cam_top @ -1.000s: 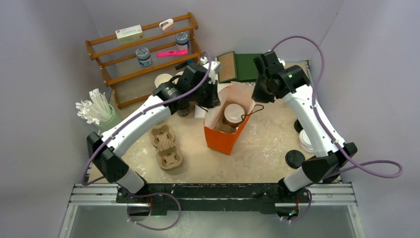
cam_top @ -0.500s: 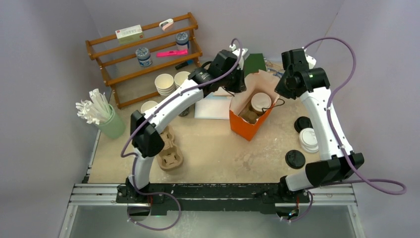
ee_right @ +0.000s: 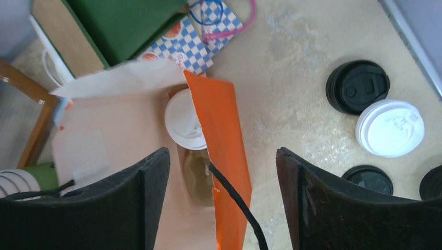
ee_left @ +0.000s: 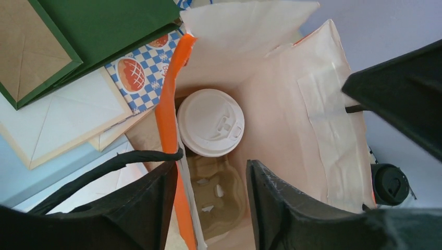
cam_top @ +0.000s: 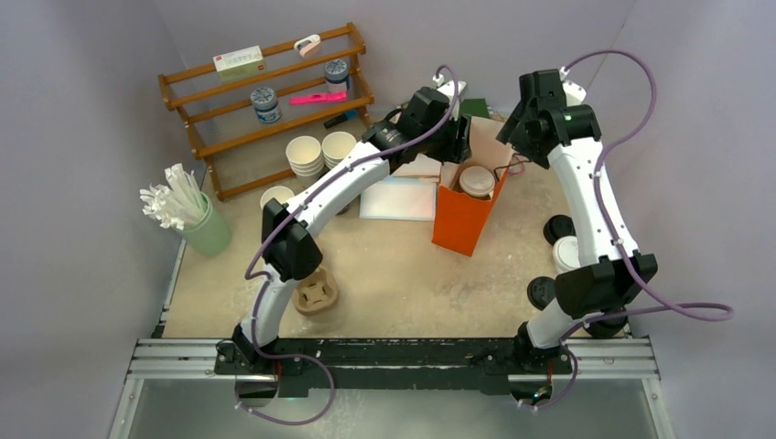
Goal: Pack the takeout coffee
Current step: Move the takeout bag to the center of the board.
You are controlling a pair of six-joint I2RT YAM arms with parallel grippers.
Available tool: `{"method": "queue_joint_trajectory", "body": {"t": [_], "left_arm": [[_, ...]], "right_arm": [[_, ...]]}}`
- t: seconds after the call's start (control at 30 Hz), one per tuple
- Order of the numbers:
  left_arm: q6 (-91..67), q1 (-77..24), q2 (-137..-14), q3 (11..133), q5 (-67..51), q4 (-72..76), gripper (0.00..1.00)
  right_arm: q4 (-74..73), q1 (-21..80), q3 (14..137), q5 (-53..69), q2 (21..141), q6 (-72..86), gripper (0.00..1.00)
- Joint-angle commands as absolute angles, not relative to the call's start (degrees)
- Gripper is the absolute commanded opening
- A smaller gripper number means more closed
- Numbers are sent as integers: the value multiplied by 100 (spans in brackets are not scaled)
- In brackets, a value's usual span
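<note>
Moved since a second ago: tall orange paper bag is off mid-table and now stands upright a little right of centre. Both arms went with it, and both sets of jaws have come apart.

Left gripper: partly open and astride the bag's left wall without pinching it. The black cord handle lies along one finger. It grips nothing.

Right gripper: wide open and astride the opposite wall. It holds nothing.

Progress: one takeout coffee cup with round white plastic lid sits inside the bag, in a brown moulded pulp carrier on the bag floor. Only the lid shows. The slot beside it is empty. I judge the bagging of this cup done. The bag mouth is open, and whether more cups follow I cannot tell.

Room: flat green and kraft bags lie just behind the bag, with the back wall near. Loose lids, white and black, lie between the bag and the right edge. Freest room for withdrawing is upward, then toward the near middle of the table.
</note>
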State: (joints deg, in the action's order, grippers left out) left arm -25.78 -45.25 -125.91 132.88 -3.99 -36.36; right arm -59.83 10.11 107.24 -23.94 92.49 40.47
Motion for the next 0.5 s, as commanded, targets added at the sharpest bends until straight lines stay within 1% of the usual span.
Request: {"method": "queue_joint_trajectory", "body": {"t": [0.0, 0.07, 0.2, 0.3, 0.47], "left_arm": [[-2358, -4529, -12117, 13499, -143, -3208, 56], [-2320, -4533, -11977, 13485, -88, -3144, 61], [-2297, -4531, -11648, 13422, -31, -3023, 65], [-2452, -4526, -11373, 13286, -64, -2972, 66], [-2825, -4527, -10781, 12665, -283, -2829, 66]], "right_arm": [[-5930, 1002, 11321, -2790, 8963, 3687, 78], [-5935, 1002, 11489, -2742, 8936, 3523, 81], [-5872, 1002, 11702, -2592, 8812, 3288, 83], [-5771, 1002, 11763, -2487, 8693, 3181, 81], [-5724, 1002, 11767, -2385, 8560, 3150, 81]]}}
